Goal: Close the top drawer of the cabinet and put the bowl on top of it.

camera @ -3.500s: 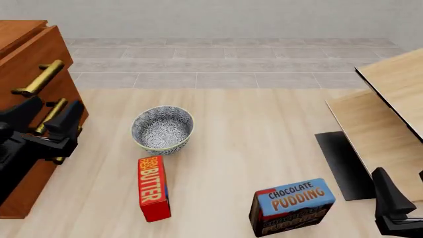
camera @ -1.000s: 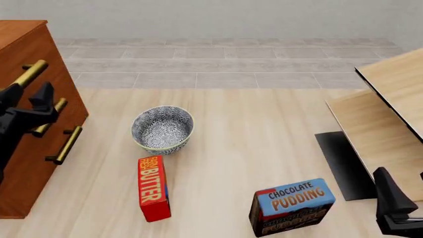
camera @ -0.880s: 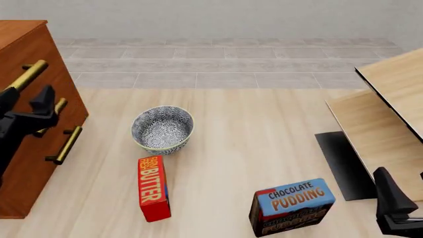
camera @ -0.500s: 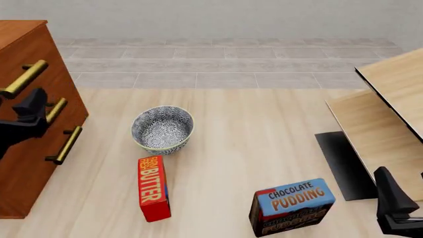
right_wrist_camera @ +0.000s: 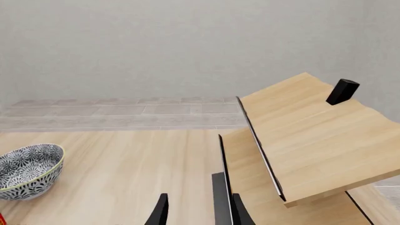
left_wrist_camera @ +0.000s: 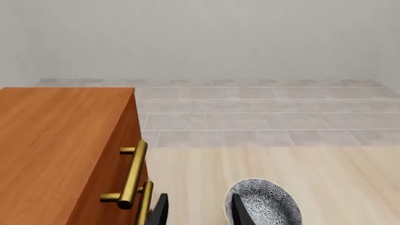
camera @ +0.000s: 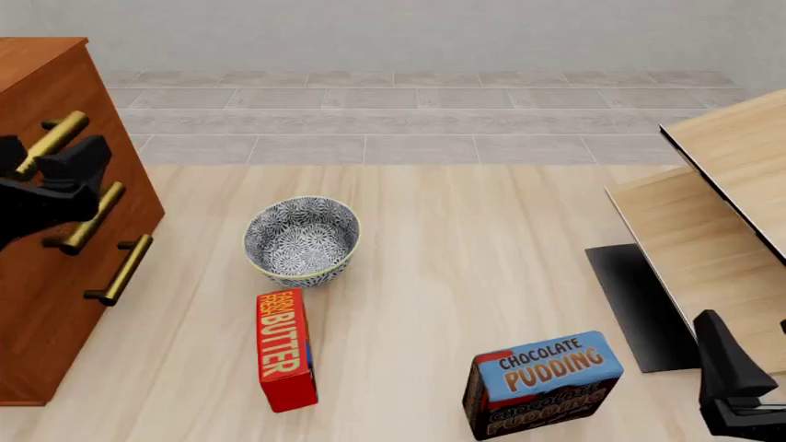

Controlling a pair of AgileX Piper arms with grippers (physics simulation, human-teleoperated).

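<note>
The cabinet (camera: 50, 267) stands at the table's left, and its top drawer (camera: 96, 103) sits flush with the two drawer fronts below. The drawer's brass handle (left_wrist_camera: 131, 176) shows in the left wrist view. My left gripper (camera: 43, 168) hovers open just in front of the top two handles, holding nothing. The patterned bowl (camera: 302, 241) rests upright on the table, right of the cabinet, and also shows as the bowl (left_wrist_camera: 265, 207) beyond the left fingertips. My right gripper (right_wrist_camera: 200, 213) is open and empty at the near right, far from the bowl (right_wrist_camera: 28, 171).
A red butter box (camera: 283, 350) lies in front of the bowl. A blue chocolate pudding box (camera: 540, 382) stands near the front edge. A pale wooden shelf unit (camera: 724, 212) lies tipped at the right, with a small black block (right_wrist_camera: 342, 91) on it.
The top drawer, which stood out earlier, is now pushed in flush. My left gripper has since lifted and drawn back a little from the handles. The right arm and bowl have not moved.
</note>
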